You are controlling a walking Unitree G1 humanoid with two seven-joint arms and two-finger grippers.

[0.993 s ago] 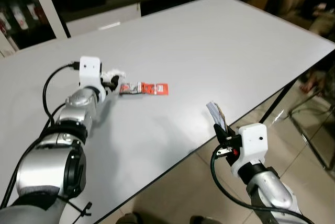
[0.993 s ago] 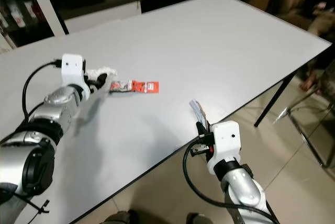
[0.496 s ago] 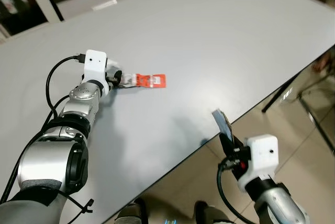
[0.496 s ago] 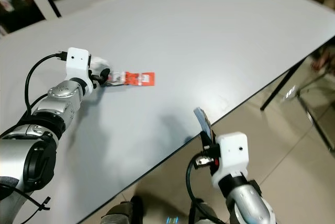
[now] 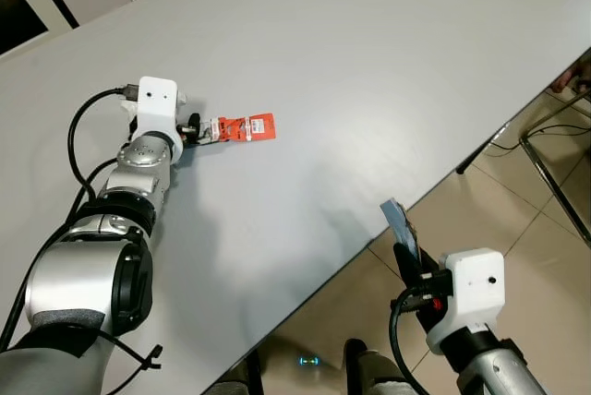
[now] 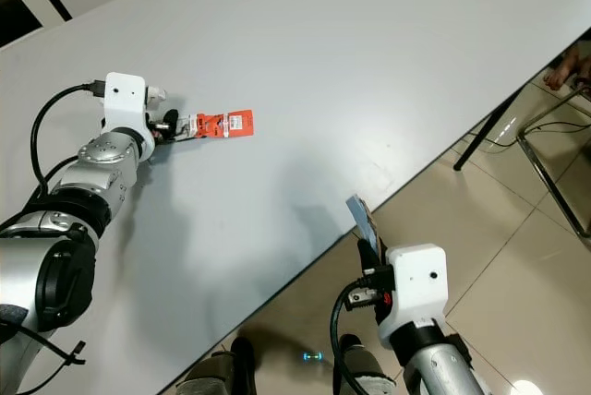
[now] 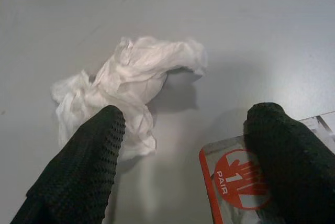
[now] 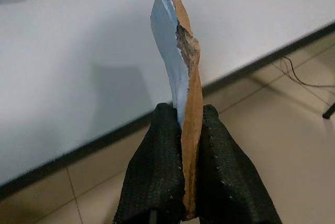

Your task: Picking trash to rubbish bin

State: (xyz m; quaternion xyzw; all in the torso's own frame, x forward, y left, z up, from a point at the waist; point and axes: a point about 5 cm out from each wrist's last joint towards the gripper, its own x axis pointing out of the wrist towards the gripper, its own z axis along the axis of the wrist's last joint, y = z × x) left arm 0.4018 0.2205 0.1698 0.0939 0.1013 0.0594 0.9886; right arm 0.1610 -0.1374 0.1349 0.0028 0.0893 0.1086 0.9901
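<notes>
Left gripper [image 7: 183,145] fingers apart over red wrapper [image 5: 242,127] beside crumpled tissue [image 7: 128,85] on table [image 5: 369,63], right gripper [image 8: 183,130] clamped on torn cardboard scrap [image 8: 180,67] off table's edge.

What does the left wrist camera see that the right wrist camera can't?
Left wrist view alone: a crumpled white tissue lying on the table between the open left pincer's black fingers. Right wrist view alone: the right pincer clamped on a torn piece of blue and brown cardboard, with tiled floor beyond the table edge. Both: the grey table and the red wrapper.
</notes>
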